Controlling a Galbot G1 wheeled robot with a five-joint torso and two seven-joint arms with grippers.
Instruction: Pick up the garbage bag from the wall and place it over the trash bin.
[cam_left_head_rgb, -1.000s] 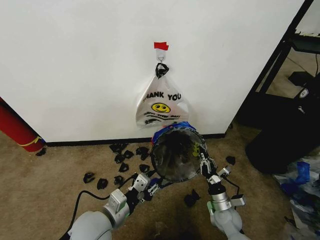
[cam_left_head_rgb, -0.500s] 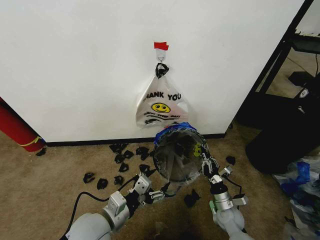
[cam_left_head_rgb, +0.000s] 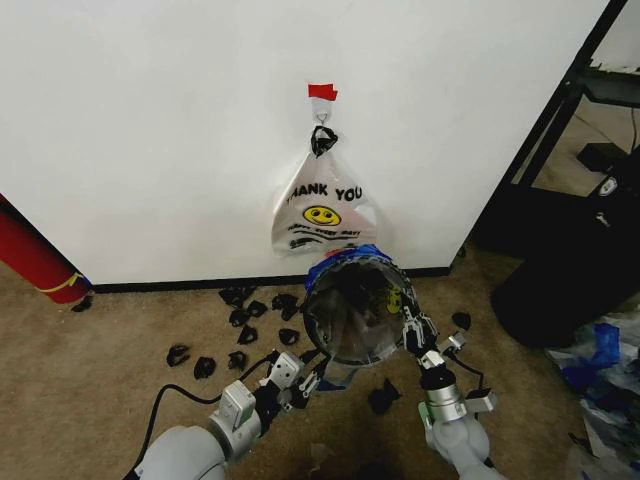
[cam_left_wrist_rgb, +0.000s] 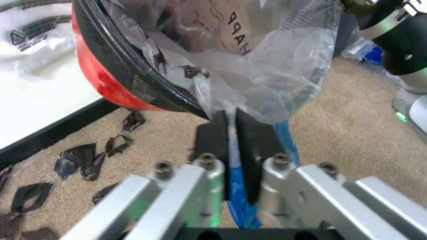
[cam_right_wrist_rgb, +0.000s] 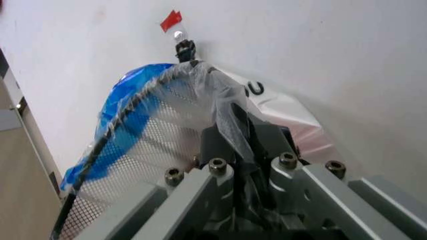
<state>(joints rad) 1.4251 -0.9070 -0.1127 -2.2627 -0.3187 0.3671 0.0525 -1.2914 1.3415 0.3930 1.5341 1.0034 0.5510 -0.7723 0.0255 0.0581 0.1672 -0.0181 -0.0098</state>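
Note:
The trash bin (cam_left_head_rgb: 350, 312), black mesh with a red base (cam_left_wrist_rgb: 107, 85), stands on the carpet by the wall (cam_left_head_rgb: 150, 130), its mouth turned up toward me. The see-through garbage bag (cam_left_head_rgb: 352, 330) lines it, its blue edge (cam_left_head_rgb: 350, 252) wrapped over the far rim. My left gripper (cam_left_head_rgb: 312, 378) is closing on the bag's blue edge (cam_left_wrist_rgb: 232, 165) just off the near rim; the left wrist view shows a small gap left between the pads (cam_left_wrist_rgb: 257, 145). My right gripper (cam_left_head_rgb: 408, 322) is shut on the plastic (cam_right_wrist_rgb: 230, 112) at the right rim.
A white "THANK YOU" smiley bag (cam_left_head_rgb: 322, 208) hangs from the hook under red tape (cam_left_head_rgb: 322, 92). Black scraps (cam_left_head_rgb: 240, 320) litter the carpet. A red cylinder (cam_left_head_rgb: 35, 255) stands far left, black furniture (cam_left_head_rgb: 560, 270) and blue-and-clear bags (cam_left_head_rgb: 605, 365) on the right.
My left gripper has nearly closed at the bin's near rim, by a flap of plastic below the rim. The right gripper has barely moved.

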